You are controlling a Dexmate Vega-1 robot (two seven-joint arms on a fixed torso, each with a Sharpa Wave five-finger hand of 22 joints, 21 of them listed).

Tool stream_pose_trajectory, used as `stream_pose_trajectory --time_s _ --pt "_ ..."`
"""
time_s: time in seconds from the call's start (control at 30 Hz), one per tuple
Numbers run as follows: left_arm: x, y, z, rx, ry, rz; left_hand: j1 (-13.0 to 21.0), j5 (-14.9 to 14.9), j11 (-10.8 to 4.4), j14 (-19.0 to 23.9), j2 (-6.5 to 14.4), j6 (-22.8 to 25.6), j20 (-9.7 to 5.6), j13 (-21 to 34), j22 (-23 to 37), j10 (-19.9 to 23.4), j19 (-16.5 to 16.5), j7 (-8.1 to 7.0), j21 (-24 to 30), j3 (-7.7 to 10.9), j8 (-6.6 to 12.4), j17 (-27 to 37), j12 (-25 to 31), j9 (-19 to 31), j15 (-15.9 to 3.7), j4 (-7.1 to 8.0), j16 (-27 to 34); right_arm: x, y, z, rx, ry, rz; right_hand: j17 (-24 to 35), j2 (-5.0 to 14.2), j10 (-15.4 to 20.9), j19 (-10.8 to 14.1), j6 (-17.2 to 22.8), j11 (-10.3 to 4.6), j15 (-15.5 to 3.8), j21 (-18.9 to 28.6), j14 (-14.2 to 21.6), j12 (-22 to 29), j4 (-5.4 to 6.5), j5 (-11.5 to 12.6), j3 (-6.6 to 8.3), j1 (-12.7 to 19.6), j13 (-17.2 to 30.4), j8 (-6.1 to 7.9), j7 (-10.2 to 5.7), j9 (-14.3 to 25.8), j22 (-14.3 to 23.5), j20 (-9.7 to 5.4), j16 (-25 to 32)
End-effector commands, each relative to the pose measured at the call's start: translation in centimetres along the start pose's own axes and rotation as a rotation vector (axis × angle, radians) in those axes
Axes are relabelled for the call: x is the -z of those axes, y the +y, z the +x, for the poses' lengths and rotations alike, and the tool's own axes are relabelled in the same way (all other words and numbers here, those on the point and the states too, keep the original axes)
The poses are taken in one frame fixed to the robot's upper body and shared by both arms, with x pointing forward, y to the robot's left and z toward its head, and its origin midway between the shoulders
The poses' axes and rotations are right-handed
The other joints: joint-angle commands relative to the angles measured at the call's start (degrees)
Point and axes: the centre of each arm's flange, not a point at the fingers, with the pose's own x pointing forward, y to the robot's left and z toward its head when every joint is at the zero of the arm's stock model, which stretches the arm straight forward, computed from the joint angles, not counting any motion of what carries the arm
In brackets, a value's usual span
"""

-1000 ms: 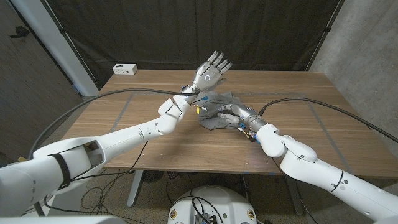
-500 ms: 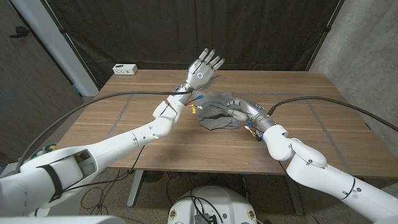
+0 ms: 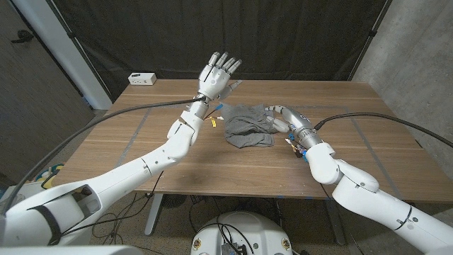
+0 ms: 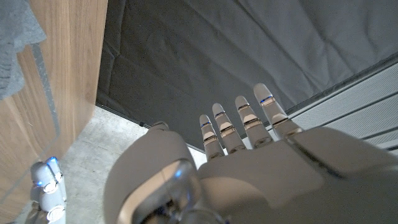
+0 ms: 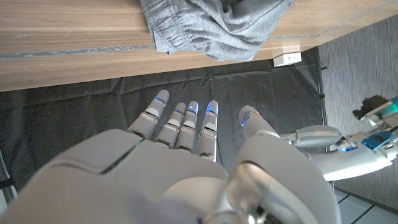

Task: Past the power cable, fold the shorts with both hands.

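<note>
The grey shorts (image 3: 248, 125) lie crumpled on the wooden surface (image 3: 141, 142), near its middle. The left robot hand (image 3: 216, 74) is raised above the surface, left of the shorts, fingers spread and holding nothing. The right robot hand (image 3: 278, 117) sits at the shorts' right edge, fingers extended; whether it grips the cloth I cannot tell.

Left hand (image 3: 217, 73) raised, fingers spread

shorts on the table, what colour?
Grey, a heathered knit. The shorts show best in the head view, lying bunched on the wooden table.
</note>
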Motion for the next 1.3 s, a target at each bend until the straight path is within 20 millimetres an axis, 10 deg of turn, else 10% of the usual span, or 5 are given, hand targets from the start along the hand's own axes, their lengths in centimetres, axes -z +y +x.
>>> stream_pose_trajectory --time_s 0.03,0.7,1.3 --pt "2.8 0.4 -1.5 0.082 0.158 -0.252 -1.0 -0.6 0.89 -0.4 0.0 -1.2 0.41 0.1 0.0 -0.8 0.1 0.94 -0.3 0.72 -0.25 0.0 -0.2 -0.1 -3.16 0.12 0.3 1.5 -0.6 0.2 0.082 -0.034 0.121 0.5 0.03 -1.6 -0.2 -1.9 0.00 0.15 -0.2 -1.2 -0.4 0.80 -0.4 -1.05 -1.6 0.1 -0.27 -0.24 0.2 0.1 -0.37 0.1" --pt "7.4 -1.7 -4.9 0.263 0.391 -0.811 -5.2 -2.8 5.66 -8.9 -0.8 -9.5 1.64 -0.1 0.2 -9.6 -7.5 5.03 -4.2 2.99 -0.62 -0.2 -1.1 -0.4 1.35 -0.40 -0.9 4.4 -1.0 0.8 0.152 -0.080 0.374 0.4 -3.58 -9.9 -2.4 -12.4 -0.27 2.08 -0.7 -7.0 -0.8 4.35 -0.1 -6.43 -9.9 0.0 -0.41 -2.05 0.2 0.1 0.75 -0.5" --pt "9.2 -4.9 -8.4 0.354 0.511 -1.337 -11.1 -2.7 7.29 -21.7 -2.7 -20.0 -0.15 -0.8 0.0 -21.7 -15.1 7.27 -8.7 2.07 -0.94 -0.6 -1.6 -0.7 3.31 -0.13 -1.2 6.4 -1.0 1.2 0.191 -0.100 0.582 0.0 -6.19 -16.5 -3.7 -20.1 -0.40 2.69 -0.7 -11.3 -1.0 4.87 1.0 -8.93 -13.1 -0.2 -0.60 -2.79 0.0 0.0 1.55 -0.8"
